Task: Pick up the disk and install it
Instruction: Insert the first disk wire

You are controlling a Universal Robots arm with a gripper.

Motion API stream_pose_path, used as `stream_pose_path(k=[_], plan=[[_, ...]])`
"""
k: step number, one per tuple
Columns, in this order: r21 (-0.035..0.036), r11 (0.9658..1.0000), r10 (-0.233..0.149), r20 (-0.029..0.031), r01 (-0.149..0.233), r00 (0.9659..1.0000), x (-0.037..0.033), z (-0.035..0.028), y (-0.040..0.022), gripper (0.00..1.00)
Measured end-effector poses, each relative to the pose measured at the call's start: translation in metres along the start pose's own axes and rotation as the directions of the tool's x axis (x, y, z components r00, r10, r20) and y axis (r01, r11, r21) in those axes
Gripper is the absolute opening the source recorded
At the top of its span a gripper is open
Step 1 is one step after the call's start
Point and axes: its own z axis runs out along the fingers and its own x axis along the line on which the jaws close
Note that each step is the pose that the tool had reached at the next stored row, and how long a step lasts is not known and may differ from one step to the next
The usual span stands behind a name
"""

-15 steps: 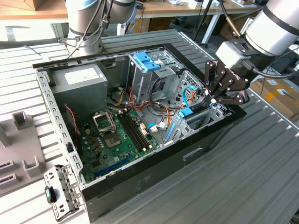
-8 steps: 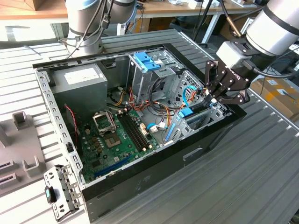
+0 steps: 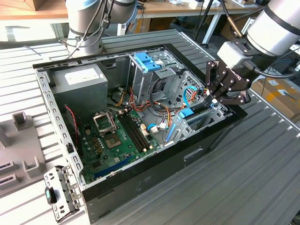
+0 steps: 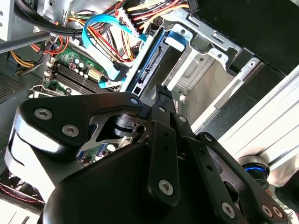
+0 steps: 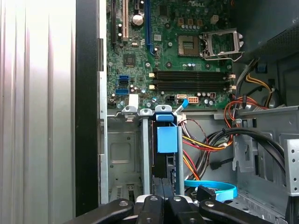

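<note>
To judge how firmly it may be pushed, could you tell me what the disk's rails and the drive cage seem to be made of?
The disk: its rails look like bright blue moulded plastic, smooth and slightly glossy; the dark body's material is unclear. The drive cage: apparently bare sheet metal, dull silver-grey, with stamped holes and folded edges.

Quantities present: one open computer case (image 3: 140, 183); one motherboard (image 3: 101, 150); one CPU socket (image 5: 219, 44); one grey power supply (image 3: 79, 86); one pale blue drive tray (image 3: 146, 61); one disk (image 4: 148, 65); one light blue flat cable (image 5: 210, 184); one gripper (image 3: 216, 99).
</note>
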Motion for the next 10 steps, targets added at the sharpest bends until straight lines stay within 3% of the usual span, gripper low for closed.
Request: stream_pose_path(k=[5,10], plan=[[-0.0059,0.9989,-0.047,-0.004,0.047,0.9989,-0.0001,0.0,0.0,0.11],[-0.0188,0.9891,-0.146,-0.0119,0.146,0.9892,-0.0001,0.0,0.0,0.11]])
